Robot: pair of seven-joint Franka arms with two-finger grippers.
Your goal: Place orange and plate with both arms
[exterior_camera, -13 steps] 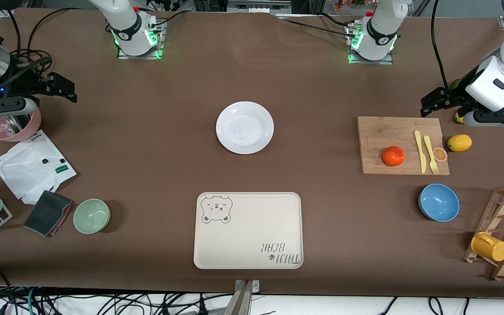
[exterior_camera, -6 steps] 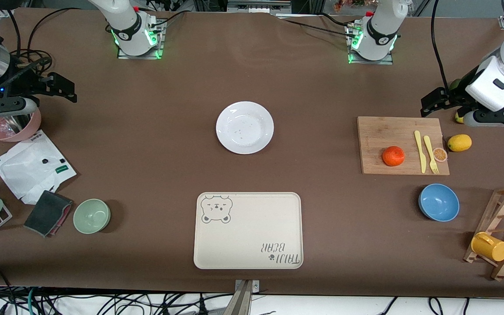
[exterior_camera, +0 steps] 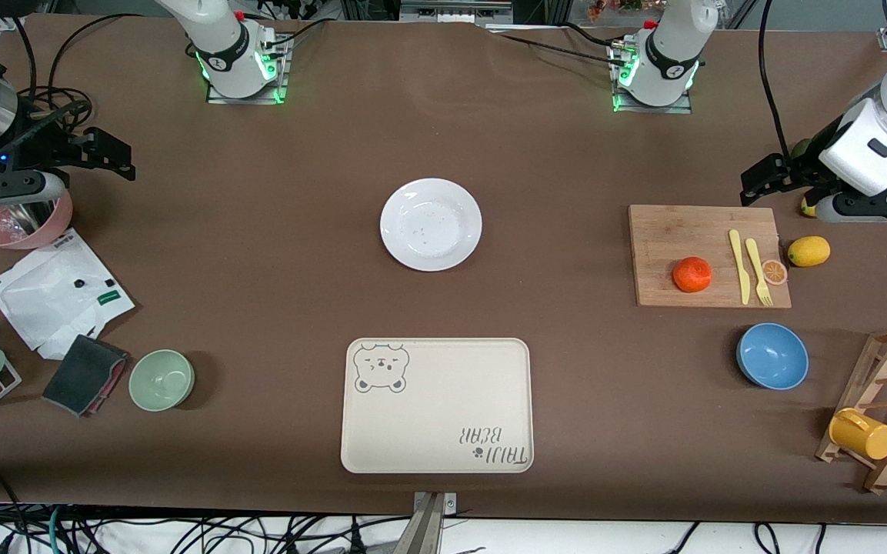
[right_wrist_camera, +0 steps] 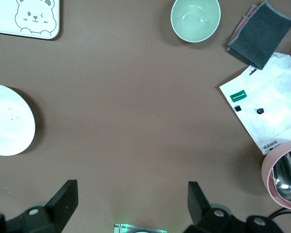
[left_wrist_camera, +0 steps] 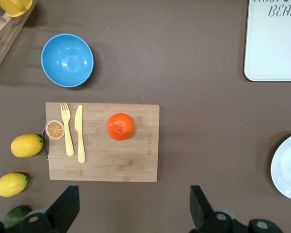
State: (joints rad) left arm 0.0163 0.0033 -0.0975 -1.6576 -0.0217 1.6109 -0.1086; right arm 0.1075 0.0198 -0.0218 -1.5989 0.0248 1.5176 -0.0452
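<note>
The white plate [exterior_camera: 431, 224] lies at the table's middle, farther from the front camera than the beige bear tray [exterior_camera: 436, 405]. The orange [exterior_camera: 692, 275] sits on a wooden cutting board [exterior_camera: 666, 238] toward the left arm's end. My left gripper [exterior_camera: 755, 183] is open and empty, up in the air by the board's edge farthest from the front camera. In the left wrist view the orange [left_wrist_camera: 120, 126] and the plate's rim [left_wrist_camera: 288, 167] show past the open gripper [left_wrist_camera: 133, 213]. My right gripper [exterior_camera: 121, 158] is open and empty at the right arm's end; its wrist view shows the plate [right_wrist_camera: 7, 121] and the gripper [right_wrist_camera: 131, 208].
A yellow knife and fork [exterior_camera: 748, 267], an orange slice [exterior_camera: 775, 271] and a lemon [exterior_camera: 808, 251] are on or by the board. A blue bowl [exterior_camera: 772, 355], a wooden rack with a yellow cup [exterior_camera: 862, 435], a green bowl [exterior_camera: 161, 379], a pink bowl [exterior_camera: 20, 223] and a white bag [exterior_camera: 55, 292] lie around.
</note>
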